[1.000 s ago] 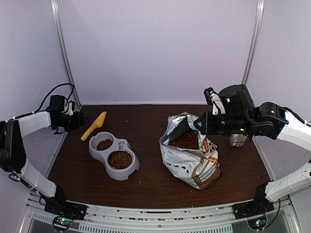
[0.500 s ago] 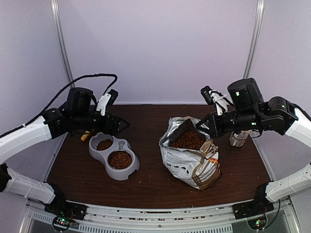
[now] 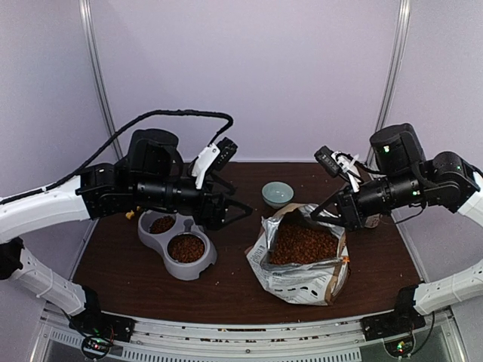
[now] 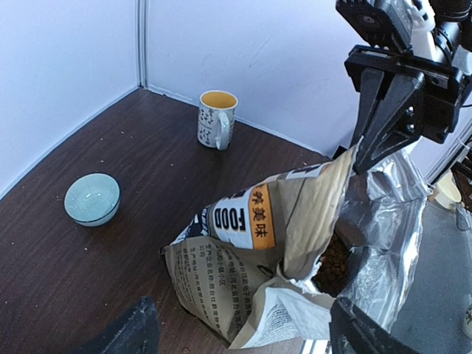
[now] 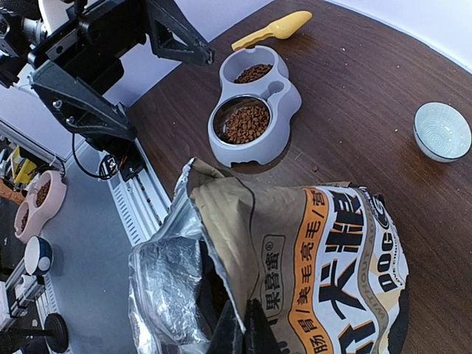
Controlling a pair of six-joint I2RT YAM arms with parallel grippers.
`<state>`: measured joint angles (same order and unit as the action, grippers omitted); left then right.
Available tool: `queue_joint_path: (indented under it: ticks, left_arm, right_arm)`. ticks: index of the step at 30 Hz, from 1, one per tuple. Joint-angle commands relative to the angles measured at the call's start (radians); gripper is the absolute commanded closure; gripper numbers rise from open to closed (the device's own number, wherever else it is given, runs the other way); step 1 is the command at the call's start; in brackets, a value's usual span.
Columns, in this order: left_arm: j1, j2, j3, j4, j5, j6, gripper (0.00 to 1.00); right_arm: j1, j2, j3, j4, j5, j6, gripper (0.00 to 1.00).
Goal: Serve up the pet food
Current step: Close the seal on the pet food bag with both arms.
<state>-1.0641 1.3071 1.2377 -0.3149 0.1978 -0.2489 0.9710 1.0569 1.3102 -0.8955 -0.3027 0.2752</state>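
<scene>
the kibble (image 3: pixel 302 243) is dark brown, both in the dog food bag (image 3: pixel 296 277) and in the double bowl (image 5: pixel 280 92). the bag is silver inside and white outside, with black print, an orange band and tan-brown trim. the double bowl is grey; the scoop (image 5: pixel 271 29) on its far side is yellow. the small bowl (image 3: pixel 277 193) is pale blue-green with fine rings inside. the mug (image 4: pixel 217 119) is white with dark speckled markings, yellow inside. the table (image 3: pixel 234 290) is dark brown.

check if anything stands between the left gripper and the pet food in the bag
No separate thing does. Only the side of the bag faces the open left gripper; the right gripper, shut on the rim, holds the mouth wide, so the pet food lies exposed from above.
</scene>
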Motion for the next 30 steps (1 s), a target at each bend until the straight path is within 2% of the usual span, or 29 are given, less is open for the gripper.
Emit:
queue_joint_path:
  ticks: [1, 6, 11, 16, 22, 25, 30]
  left_arm:
    - [-0.049, 0.04, 0.049, 0.033, 0.033, 0.025, 0.17]
    - [-0.062, 0.09, 0.065, 0.02, 0.068, 0.041, 0.19]
    - [-0.067, 0.144, 0.113, -0.007, -0.041, -0.004, 0.18]
    - [-0.08, 0.234, 0.219, -0.14, -0.124, -0.015, 0.2]
    - [-0.12, 0.307, 0.3, -0.254, -0.193, -0.038, 0.44]
    - [-0.131, 0.314, 0.313, -0.3, -0.23, -0.061, 0.55]
    - [-0.141, 0.309, 0.321, -0.334, -0.268, -0.093, 0.75]
  right_arm:
    - [0.007, -0.004, 0.039, 0.086, -0.058, -0.02, 1.0]
    - [0.007, 0.017, 0.046, 0.109, -0.067, -0.021, 1.0]
    - [0.007, 0.032, 0.041, 0.117, -0.053, -0.015, 1.0]
    - [0.007, 0.053, 0.046, 0.107, -0.031, -0.01, 1.0]
    - [0.007, 0.068, 0.085, 0.034, 0.085, -0.004, 0.97]
    - [0.008, 0.05, 0.087, 0.016, 0.13, 0.016, 0.88]
    - [0.029, 0.022, 0.091, -0.059, 0.223, 0.055, 0.63]
